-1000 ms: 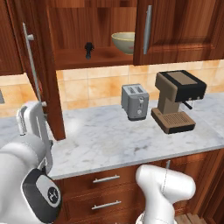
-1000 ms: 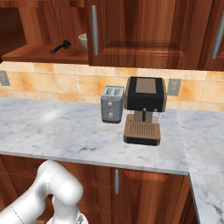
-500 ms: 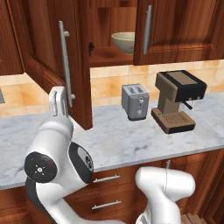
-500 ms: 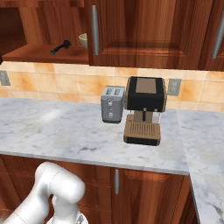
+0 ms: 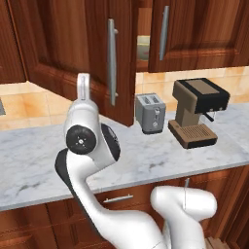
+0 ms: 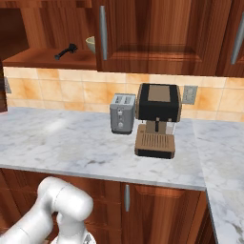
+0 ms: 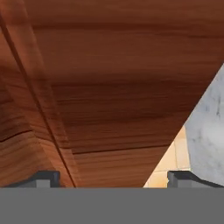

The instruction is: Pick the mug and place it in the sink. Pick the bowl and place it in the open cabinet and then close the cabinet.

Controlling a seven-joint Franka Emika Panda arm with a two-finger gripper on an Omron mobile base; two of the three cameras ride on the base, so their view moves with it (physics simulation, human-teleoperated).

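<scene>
Cabinet [image 5: 73, 44] door partly closed, bowl [image 6: 90, 44] inside — fingers [image 7: 43, 178] (spread)

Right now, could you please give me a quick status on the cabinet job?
Gripper open, empty, against the cabinet door. Bowl on the cabinet shelf; door partly closed. Nothing in the door's way.

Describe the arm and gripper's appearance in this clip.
The arm is glossy white, built of rounded tubular links, with dark grey joint bands and a round dark cap with a small white centre at one joint. No cables show. The gripper has two small, square, dark grey fingertips.
</scene>
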